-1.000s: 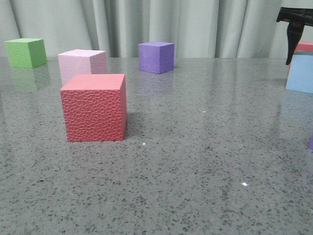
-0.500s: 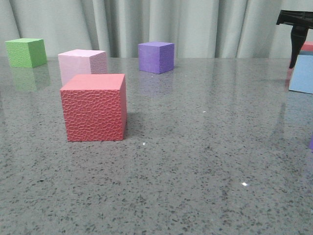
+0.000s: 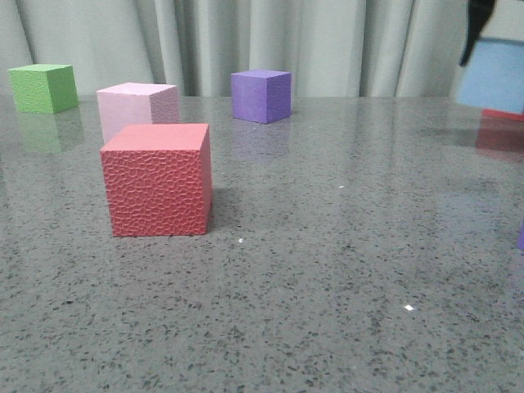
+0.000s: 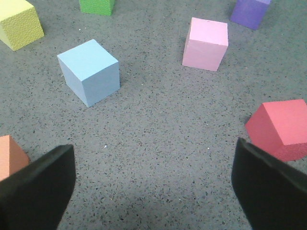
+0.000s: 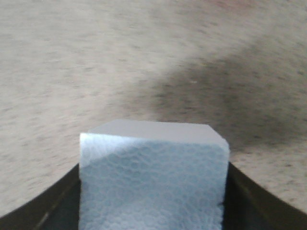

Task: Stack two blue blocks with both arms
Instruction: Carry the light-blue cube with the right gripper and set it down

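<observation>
Two blue blocks [image 4: 89, 71] [image 3: 494, 75], perhaps seven others.

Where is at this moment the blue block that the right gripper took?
In the front view the blue block hangs off the table at the far right edge, just above a red cube; the right gripper holds it between its fingers.

We see a grey speckled table [image 3: 327, 270] with a glossy top. On it stand a red cube [image 3: 155, 180] at the near left, a pale pink cube [image 3: 137, 108] just behind it, a green cube [image 3: 42, 88] at the far left and a purple cube [image 3: 261, 95] far in the middle. In the left wrist view a blue block [image 4: 89, 72], a yellow cube [image 4: 18, 23] and an orange cube [image 4: 10, 157] also rest on it.
</observation>
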`<action>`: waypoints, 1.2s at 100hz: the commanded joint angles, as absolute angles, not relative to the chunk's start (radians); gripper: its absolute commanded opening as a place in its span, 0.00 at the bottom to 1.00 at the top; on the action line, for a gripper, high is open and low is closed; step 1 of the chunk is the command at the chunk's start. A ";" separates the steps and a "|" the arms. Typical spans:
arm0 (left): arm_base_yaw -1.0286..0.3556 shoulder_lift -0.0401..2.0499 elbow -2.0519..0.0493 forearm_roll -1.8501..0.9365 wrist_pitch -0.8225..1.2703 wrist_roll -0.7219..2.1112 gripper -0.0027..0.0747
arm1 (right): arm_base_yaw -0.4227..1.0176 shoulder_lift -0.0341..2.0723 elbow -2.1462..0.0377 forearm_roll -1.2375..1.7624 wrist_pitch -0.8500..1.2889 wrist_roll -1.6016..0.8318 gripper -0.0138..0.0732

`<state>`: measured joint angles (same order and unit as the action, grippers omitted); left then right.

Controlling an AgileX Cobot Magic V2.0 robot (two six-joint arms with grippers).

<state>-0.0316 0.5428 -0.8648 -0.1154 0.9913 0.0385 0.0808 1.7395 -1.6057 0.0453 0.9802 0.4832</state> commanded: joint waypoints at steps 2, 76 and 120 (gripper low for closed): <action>-0.034 0.555 -0.897 -0.134 0.933 0.037 0.84 | 0.128 1.684 -1.672 0.060 0.965 0.463 0.53; -0.034 0.555 -0.897 -0.134 0.933 0.037 0.84 | 0.442 1.861 -1.872 0.043 1.052 0.463 0.53; -0.034 0.555 -0.897 -0.134 0.933 0.037 0.84 | 0.476 1.907 -1.873 0.041 1.048 0.458 0.53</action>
<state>-0.0316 0.5428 -0.8648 -0.1154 0.9930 0.0385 0.4783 1.9640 -1.8389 0.0534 1.0851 0.4700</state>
